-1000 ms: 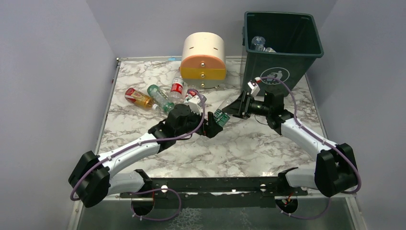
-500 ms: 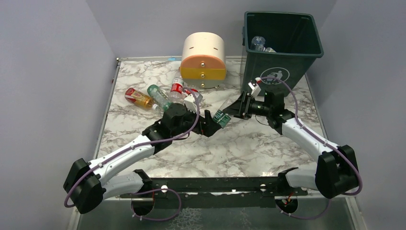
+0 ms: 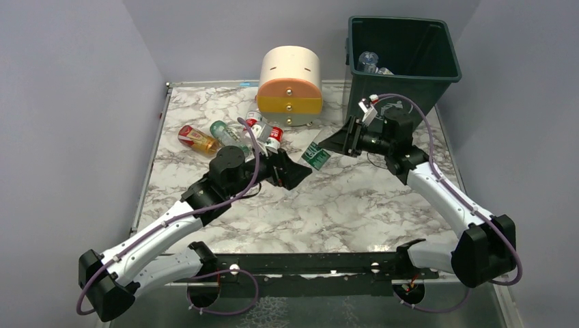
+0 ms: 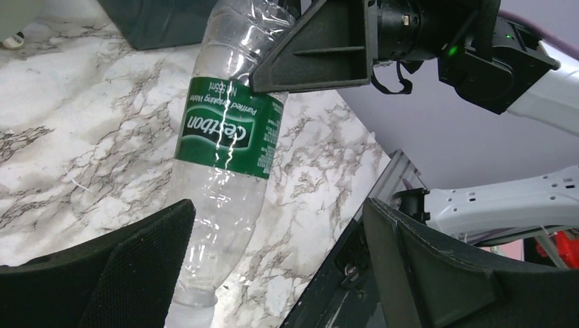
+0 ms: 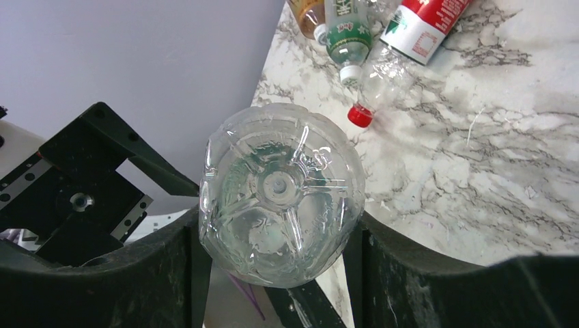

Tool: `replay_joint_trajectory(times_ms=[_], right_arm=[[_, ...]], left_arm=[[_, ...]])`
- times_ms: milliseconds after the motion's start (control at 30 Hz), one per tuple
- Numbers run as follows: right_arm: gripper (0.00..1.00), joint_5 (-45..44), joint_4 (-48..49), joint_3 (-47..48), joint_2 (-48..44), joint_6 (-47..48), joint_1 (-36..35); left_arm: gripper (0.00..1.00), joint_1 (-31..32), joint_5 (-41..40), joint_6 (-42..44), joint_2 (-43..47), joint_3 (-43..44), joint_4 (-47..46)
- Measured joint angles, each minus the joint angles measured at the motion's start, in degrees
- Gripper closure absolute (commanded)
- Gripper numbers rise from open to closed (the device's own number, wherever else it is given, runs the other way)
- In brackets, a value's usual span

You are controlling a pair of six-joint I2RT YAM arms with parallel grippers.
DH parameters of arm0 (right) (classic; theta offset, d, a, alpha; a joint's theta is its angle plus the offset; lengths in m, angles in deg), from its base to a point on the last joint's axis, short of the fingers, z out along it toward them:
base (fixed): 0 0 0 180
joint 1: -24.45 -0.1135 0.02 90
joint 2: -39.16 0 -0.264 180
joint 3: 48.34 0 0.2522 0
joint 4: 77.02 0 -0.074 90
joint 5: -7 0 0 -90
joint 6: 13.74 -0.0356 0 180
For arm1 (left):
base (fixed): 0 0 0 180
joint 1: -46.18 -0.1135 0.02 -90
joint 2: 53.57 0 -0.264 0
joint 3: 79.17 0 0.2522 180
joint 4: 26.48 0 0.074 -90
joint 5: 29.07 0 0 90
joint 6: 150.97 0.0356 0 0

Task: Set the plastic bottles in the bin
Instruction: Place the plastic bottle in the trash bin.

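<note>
near the bin (image 3: 425,90), right hand (image 3: 333,143) lifted, grasping green-label bottle (image 3: 315,154); left hand (image 3: 298,173) released, withdrawn.

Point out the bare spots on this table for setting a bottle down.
The table is bare across the near middle, just beyond the front rail, and in the far-left corner, left of the drawer unit. Crowded: the plastic bottles between that unit and the left gripper.
</note>
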State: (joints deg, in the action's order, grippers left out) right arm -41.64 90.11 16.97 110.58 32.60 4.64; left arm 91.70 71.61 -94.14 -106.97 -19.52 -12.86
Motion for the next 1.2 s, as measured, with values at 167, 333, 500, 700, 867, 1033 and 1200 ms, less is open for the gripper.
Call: replay_joint_trajectory(times_ms=[167,333,500,700,867,1033,1200], right_arm=[[0.41,-1.4,-1.5,3.0,-0.2,0.7,0.0],[0.40,-3.5,-4.5,8.6,0.3,2.4,0.0],[0.40,-4.7,-5.4,17.5,2.6,3.5,1.0],[0.40,-4.7,-5.0,28.3,6.4,3.3,7.5],[0.40,-3.7,-0.4,34.3,9.6,-1.8,17.9],[0.40,-3.1,3.5,38.1,13.0,-6.0,25.9],[0.40,-2.7,7.6,40.4,16.2,-9.6,31.6]], left_arm=[[0.01,0.0,0.0,-0.7,2.7,0.7,1.9],[0.01,0.0,0.0,-1.0,5.9,2.7,4.4],[0.01,0.0,-0.1,-1.0,8.3,4.2,6.0],[0.01,0.0,-0.3,-1.1,8.2,4.2,7.0],[0.01,0.0,-0.3,-1.3,8.0,3.2,7.2],[0.01,0.0,-0.3,-1.5,7.0,1.8,7.6],[0.01,0.0,-0.3,-1.5,6.3,1.4,8.2]])
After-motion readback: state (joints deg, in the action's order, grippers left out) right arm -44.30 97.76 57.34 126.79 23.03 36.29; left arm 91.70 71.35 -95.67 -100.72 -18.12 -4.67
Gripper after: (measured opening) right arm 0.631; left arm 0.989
